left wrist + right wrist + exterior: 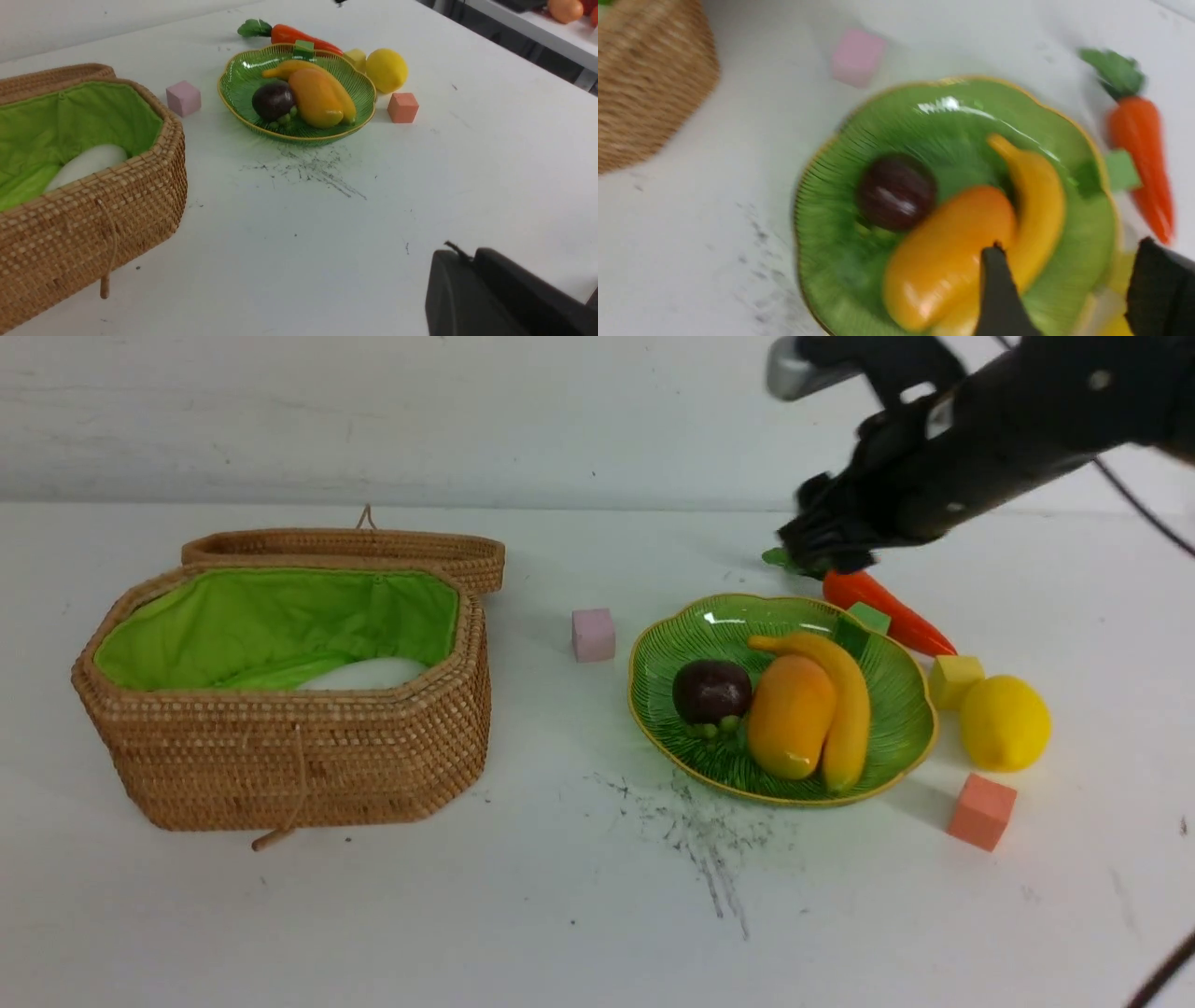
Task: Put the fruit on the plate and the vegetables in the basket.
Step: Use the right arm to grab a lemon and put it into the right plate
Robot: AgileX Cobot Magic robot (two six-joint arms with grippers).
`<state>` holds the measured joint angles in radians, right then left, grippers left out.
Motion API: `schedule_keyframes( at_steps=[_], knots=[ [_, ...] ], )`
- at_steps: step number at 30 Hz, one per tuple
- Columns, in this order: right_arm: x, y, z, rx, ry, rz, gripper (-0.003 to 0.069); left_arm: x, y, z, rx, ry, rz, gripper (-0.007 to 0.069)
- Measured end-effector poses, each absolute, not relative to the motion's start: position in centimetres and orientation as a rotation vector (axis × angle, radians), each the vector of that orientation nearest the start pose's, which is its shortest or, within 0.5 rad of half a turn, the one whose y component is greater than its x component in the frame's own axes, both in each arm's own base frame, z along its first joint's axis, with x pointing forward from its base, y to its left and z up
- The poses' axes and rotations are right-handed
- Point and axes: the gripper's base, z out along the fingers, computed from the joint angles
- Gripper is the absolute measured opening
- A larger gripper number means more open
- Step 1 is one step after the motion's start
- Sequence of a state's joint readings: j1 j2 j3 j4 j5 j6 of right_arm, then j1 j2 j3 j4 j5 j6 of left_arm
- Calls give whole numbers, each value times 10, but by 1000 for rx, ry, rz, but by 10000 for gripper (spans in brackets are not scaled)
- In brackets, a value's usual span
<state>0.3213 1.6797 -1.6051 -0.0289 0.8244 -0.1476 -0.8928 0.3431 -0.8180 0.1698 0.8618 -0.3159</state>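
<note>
The green plate (709,625) holds a dark purple mangosteen (711,691), an orange-yellow mango (790,714) and a banana (845,700). A yellow lemon (1005,723) lies on the table to the right of the plate. Behind the plate an orange carrot (887,611) lies with its leaves under my right gripper (823,546). That gripper (1069,261) hangs in the air, open and empty, in a blurred view. The wicker basket (308,765) stands at the left, lid back, with a white radish (364,674) inside. My left gripper (467,254) is shut and empty, above bare table.
Small cubes lie around the plate: a pink cube (594,635) to its left, a green cube (866,621) at its back rim, a yellow cube (955,679) beside the lemon, and a salmon cube (981,811) in front of it. Dark scuff marks (700,831) streak the table.
</note>
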Motion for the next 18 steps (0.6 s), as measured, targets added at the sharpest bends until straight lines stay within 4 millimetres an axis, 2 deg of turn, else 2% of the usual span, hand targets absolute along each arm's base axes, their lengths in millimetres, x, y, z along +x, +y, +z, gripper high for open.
schedule_keyframes(
  at_steps=[2,3,5,6,8,10,11,14,18],
  knots=[
    [361,93,359,-484,2411,-12,258,31,-20,383,554,1802,-646,39],
    [362,67,354,-363,2498,-38,205,31,-21,385,549,1774,-662,39],
    [363,54,348,-294,2546,-40,184,31,-21,386,547,1763,-668,39],
    [365,35,337,-174,2617,-25,165,31,-22,388,542,1743,-681,39],
    [370,11,318,-14,2696,31,174,31,-22,390,539,1726,-690,39],
    [378,-2,299,100,2740,110,242,31,-22,390,537,1719,-693,39],
    [378,-3,299,105,2741,109,242,31,-22,390,537,1719,-693,39],
    [396,-11,269,248,2751,214,440,31,-22,391,537,1718,-697,45],
    [415,-13,242,416,2710,259,643,30,-22,391,537,1719,-699,48]
  ],
)
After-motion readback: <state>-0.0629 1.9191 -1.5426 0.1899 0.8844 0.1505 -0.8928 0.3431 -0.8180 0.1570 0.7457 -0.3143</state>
